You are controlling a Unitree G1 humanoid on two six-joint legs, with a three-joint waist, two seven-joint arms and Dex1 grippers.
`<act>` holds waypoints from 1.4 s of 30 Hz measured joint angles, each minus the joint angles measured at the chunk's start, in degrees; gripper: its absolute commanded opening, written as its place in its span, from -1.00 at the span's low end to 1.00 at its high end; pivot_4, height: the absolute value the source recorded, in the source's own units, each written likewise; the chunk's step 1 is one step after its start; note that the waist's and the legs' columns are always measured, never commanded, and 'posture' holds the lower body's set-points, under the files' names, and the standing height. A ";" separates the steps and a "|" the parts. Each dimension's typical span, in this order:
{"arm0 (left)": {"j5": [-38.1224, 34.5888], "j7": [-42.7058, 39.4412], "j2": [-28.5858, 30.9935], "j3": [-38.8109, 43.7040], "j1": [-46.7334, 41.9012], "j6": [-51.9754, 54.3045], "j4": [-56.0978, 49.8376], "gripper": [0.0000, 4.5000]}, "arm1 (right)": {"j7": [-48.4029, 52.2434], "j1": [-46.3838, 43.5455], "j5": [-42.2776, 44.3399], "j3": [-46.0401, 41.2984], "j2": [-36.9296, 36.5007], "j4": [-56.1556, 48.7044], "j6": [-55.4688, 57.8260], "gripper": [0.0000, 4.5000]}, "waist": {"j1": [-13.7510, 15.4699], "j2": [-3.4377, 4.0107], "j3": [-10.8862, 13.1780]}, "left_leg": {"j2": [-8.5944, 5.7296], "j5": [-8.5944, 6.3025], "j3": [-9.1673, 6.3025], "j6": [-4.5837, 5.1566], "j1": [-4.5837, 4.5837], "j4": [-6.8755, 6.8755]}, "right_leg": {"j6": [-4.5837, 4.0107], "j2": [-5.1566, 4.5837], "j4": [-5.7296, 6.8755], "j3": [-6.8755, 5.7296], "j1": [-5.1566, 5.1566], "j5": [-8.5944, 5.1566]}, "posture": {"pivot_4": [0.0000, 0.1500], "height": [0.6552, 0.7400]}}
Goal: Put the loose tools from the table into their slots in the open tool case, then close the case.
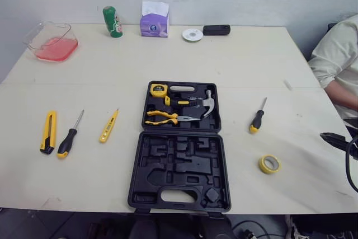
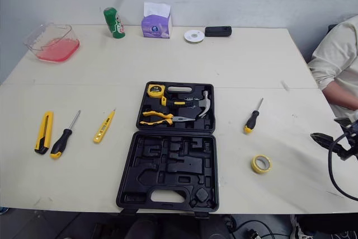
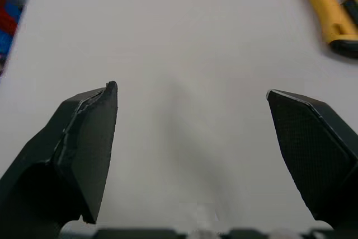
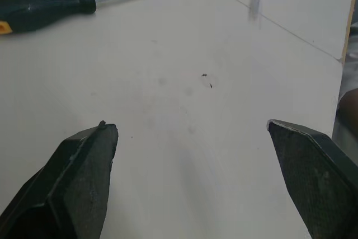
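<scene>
With the left gripper (image 3: 191,89) and right gripper (image 4: 187,123) both spread and empty, no pick had begun; the right likely needed to reach the screwdriver (image 4: 47,8).

Far edge: pink tray (image 1: 31,38), green can (image 1: 112,22), tissue box (image 1: 154,25); person (image 1: 335,60) right.

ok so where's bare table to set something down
Widest free patch: the band between the tool case and the back row, from clear tub to black box. Also the strip between tool case and tester pen. Crowded: left, around knife and screwdriver.
</scene>
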 measured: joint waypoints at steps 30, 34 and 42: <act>-8.81 30.80 -11.90 -20.38 -20.13 51.80 -42.16 1.00 | -1.83 -24.85 33.21 26.42 9.12 -43.28 27.15 0.97 | 0.53 -0.01 0.00 | -0.07 0.29 -0.38 -0.53 -0.94 0.46 | 0.03 -0.04 0.10 -0.26 -0.67 0.02 | 1.00 1.00; -7.66 31.07 -12.03 -21.29 -19.90 50.43 -42.19 1.00 | -1.85 -25.83 30.82 28.09 10.53 -41.91 25.12 0.97 | 0.55 -0.01 -0.01 | -0.07 0.29 -0.38 -0.53 -0.92 0.52 | 0.03 -0.04 0.18 -0.26 -0.67 0.02 | 1.00 1.00; -5.29 32.32 -13.62 -20.82 -20.43 48.70 -40.80 -0.15 | -0.37 -27.16 28.80 30.26 12.00 -40.47 23.73 1.00 | 0.61 0.01 -0.01 | -0.07 0.29 -0.39 -0.53 -0.92 0.66 | 0.03 -0.04 0.31 -0.25 -0.67 0.02 | 1.00 1.00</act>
